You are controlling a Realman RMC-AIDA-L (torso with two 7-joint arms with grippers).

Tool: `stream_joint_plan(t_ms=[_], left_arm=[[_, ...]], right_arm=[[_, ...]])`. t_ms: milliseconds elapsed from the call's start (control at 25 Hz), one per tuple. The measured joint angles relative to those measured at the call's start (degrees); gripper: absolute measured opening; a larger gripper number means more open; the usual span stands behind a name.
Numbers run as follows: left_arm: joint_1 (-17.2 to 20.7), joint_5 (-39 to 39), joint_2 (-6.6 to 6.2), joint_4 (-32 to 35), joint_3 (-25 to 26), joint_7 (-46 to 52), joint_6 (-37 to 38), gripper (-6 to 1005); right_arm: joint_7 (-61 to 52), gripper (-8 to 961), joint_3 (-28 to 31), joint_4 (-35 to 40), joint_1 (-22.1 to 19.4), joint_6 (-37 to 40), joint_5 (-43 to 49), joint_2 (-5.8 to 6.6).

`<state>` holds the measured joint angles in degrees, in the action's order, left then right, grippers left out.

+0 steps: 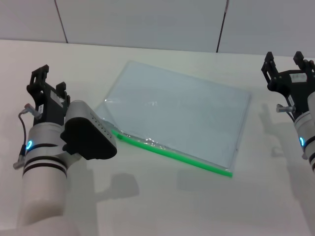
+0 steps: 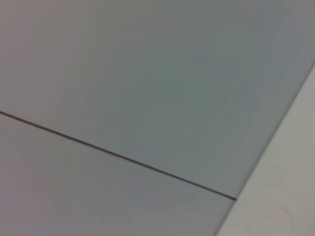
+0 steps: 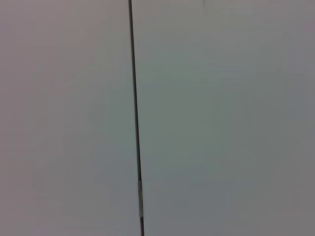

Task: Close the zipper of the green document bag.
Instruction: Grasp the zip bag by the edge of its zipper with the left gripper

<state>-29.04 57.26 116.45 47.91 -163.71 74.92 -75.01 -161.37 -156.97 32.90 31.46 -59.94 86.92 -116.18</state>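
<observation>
Head view. One document bag point(image 1: 182, 115), flat, see-through pale blue-grey, lying at a slant on the white desk point(image 1: 162, 201) near its middle. Its zipper point(image 1: 172, 155), a bright green strip, runs along the long edge nearest the robot, from beside the left arm's dark wrist housing to the bag's near right corner. The end of the strip by the left arm looks crumpled and gapped; a slider cannot be made out. One left gripper point(image 1: 48, 78), black, raised off the desk at the left side, near the bag's left corner but apart from it, fingers partly open with nothing between them. One right gripper point(image 1: 288, 63), black, raised at the far right edge, well apart from the bag, fingers spread wide and holding nothing. Grey wall panels point(image 1: 147, 22) with dark seams stand behind the desk.

Left wrist view. Grey wall panel point(image 2: 147, 73) crossed by one thin dark seam point(image 2: 118, 155); a pale strip of desk at one corner. No gripper or bag in view.

Right wrist view. Grey wall panel point(image 3: 221, 118) split by one dark seam point(image 3: 135, 118). No gripper or bag in view.
</observation>
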Motion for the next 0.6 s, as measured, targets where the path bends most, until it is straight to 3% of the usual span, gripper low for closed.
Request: stream_joint_plan(t_ms=[600], left_arm=[[-0.16,-5.11,-0.04,-0.10,-0.02,-7.42,8.71,584]], right_arm=[[0.05,694,0.00,-0.09,-0.07,0.03,0.00,0.00]])
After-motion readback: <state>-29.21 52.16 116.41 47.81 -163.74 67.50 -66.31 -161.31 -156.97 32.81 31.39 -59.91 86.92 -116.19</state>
